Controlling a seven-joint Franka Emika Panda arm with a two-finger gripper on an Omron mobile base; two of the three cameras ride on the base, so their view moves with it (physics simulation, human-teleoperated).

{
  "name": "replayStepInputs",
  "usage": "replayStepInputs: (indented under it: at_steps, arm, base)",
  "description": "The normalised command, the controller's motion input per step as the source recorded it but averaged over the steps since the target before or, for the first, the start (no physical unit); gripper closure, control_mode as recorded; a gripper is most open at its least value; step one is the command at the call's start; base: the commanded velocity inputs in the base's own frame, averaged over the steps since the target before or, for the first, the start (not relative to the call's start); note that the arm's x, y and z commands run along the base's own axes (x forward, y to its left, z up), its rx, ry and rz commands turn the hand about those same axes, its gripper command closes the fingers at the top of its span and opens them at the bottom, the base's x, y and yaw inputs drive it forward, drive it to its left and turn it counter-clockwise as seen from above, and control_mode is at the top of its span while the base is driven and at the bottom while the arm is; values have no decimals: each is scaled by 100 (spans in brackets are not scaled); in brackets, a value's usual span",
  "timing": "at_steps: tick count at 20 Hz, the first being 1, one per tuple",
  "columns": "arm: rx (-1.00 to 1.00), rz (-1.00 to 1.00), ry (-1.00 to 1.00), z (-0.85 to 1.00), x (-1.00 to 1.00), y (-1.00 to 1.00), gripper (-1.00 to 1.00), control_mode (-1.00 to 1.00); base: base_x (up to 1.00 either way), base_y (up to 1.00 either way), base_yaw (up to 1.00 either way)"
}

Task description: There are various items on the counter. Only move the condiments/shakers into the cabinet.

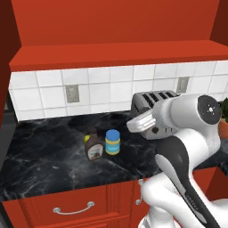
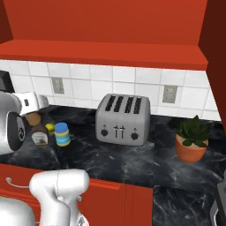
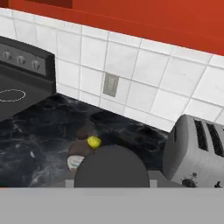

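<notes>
My gripper (image 2: 33, 112) hangs above the left part of the black counter (image 1: 44, 164), shut on the small tan shaker (image 2: 33, 119). The shaker's dark top (image 3: 111, 167) hides the fingertips in the hand view. Below it on the counter stand the dark brown bottle (image 1: 93, 148) and the blue-capped yellow jar (image 1: 112, 142), side by side. The small yellow fruit (image 3: 93, 141) lies just behind the bottle (image 3: 78, 154). The red cabinet's shelf floor (image 1: 116, 51) runs above the tiled wall, well higher than the hand.
A silver toaster (image 2: 123, 119) stands right of the jar (image 2: 62, 134). A potted plant (image 2: 191, 140) sits further right. A black stove (image 3: 22, 81) borders the counter's left end. Red drawers with metal handles (image 1: 73, 208) front the counter.
</notes>
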Motion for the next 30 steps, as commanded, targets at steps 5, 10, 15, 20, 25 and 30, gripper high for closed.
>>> replayStepInputs:
  at_steps: [5, 10, 15, 20, 25, 30]
  arm:
    - [7, 0, -9, 100, 1, -43, 100, -100]
    - [5, 0, 0, 100, 26, -24, 100, -100]
    - [3, -2, 0, 91, 29, -19, 100, -100]
    - [-1, -13, -4, 11, 20, -22, 100, -100]
    - [0, -13, -13, 3, 13, -14, 100, -100]
    - [2, -5, -4, -2, 32, -13, 100, -100]
  base:
    - [0, 0, 0]
    - [0, 0, 0]
    - [0, 0, 0]
    - [0, 0, 0]
    - [0, 0, 0]
    - [0, 0, 0]
